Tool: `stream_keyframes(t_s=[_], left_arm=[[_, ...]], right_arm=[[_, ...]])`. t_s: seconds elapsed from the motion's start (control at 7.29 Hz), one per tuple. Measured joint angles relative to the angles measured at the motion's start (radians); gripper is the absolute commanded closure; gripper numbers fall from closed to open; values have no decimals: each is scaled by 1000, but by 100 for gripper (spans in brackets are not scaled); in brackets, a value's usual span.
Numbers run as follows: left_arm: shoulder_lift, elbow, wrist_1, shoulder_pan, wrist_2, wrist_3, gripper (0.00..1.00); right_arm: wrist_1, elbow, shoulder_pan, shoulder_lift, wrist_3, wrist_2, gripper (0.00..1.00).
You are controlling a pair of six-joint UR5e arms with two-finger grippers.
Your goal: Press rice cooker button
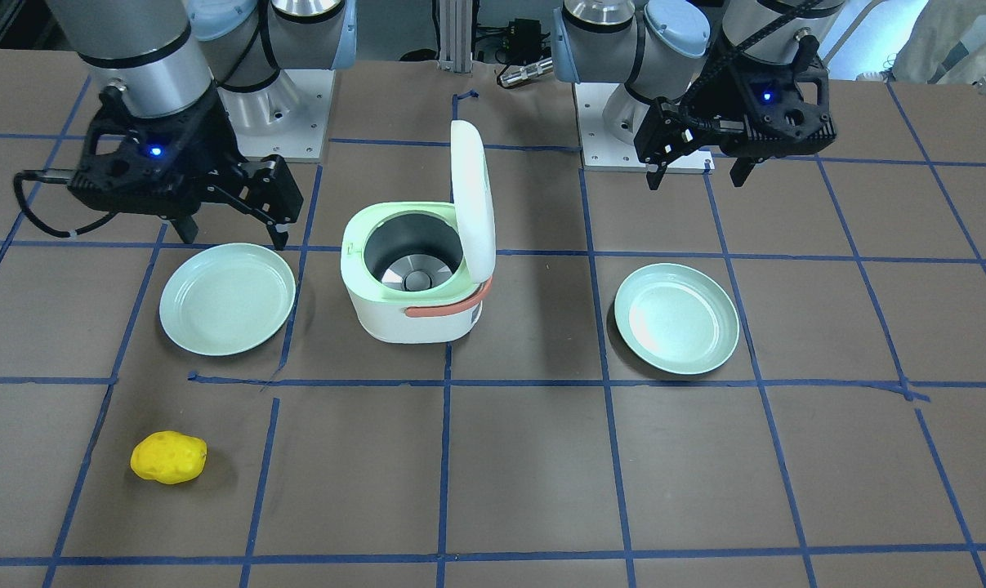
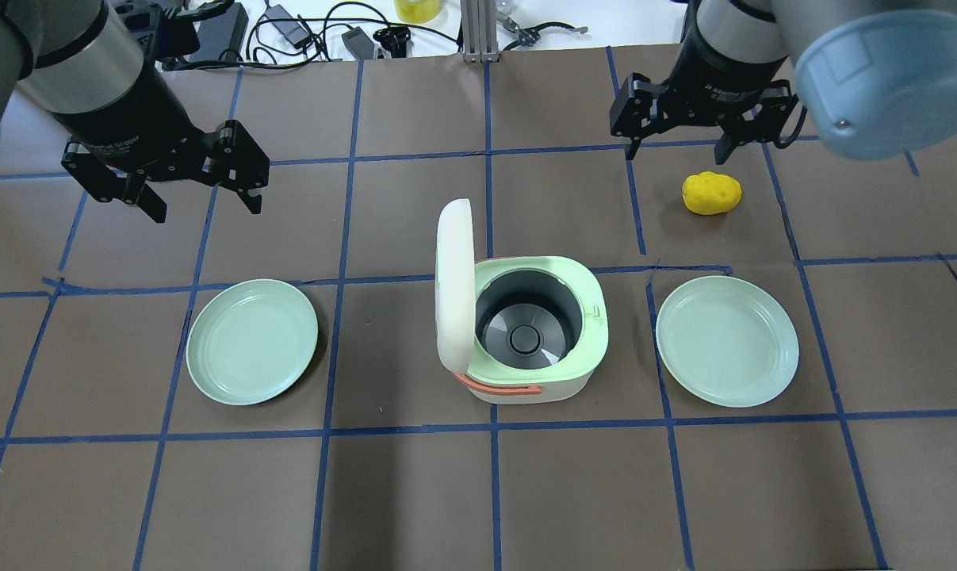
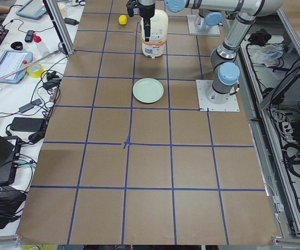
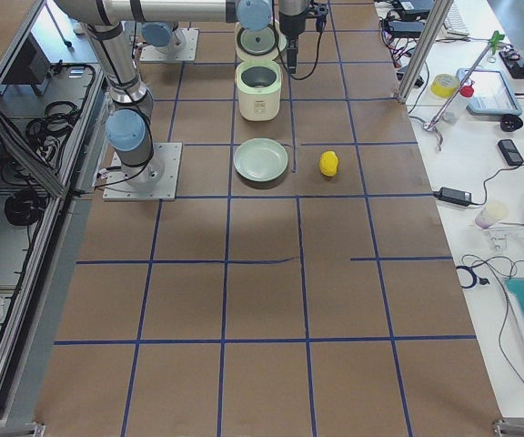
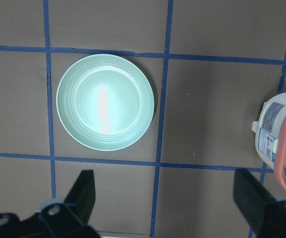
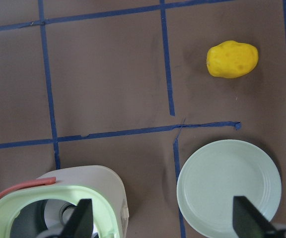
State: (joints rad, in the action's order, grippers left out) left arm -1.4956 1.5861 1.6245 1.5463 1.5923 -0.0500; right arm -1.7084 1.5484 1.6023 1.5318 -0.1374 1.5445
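The white and green rice cooker (image 2: 541, 381) stands at the table's middle with its lid (image 2: 454, 285) swung up and open, and the empty pot shows inside. It also shows in the front view (image 1: 403, 310). I cannot make out its button. My left gripper (image 2: 204, 206) hangs open and empty above the table, to the cooker's far left. In the left wrist view (image 5: 168, 198) its fingers are spread wide, with the cooker's side (image 5: 282, 144) at the right edge. My right gripper (image 2: 676, 151) is open and empty, to the cooker's far right, with the cooker (image 6: 68, 203) below it in the right wrist view.
Two pale green plates lie on either side of the cooker, one left (image 2: 252, 341) and one right (image 2: 728, 341). A yellow potato-like toy (image 2: 712, 193) lies beyond the right plate. Cables and clutter line the table's far edge.
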Motion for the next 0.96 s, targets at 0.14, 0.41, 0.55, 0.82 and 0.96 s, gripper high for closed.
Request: stream_keyframes(t_s=[0.14, 0.41, 0.55, 0.82, 0.96], left_arm=[[0, 0, 0, 0, 0, 0, 0], [0, 0, 0, 0, 0, 1, 0], [0, 0, 0, 0, 0, 1, 0], [0, 0, 0, 0, 0, 1, 0], [0, 0, 0, 0, 0, 1, 0]], right_arm=[[5, -21, -32, 1, 19, 2, 0], [9, -43, -74, 2, 70, 3, 0], [10, -45, -80, 2, 96, 4, 0], [18, -46, -82, 3, 115, 1, 0], [34, -48, -81, 4, 117, -4, 0]])
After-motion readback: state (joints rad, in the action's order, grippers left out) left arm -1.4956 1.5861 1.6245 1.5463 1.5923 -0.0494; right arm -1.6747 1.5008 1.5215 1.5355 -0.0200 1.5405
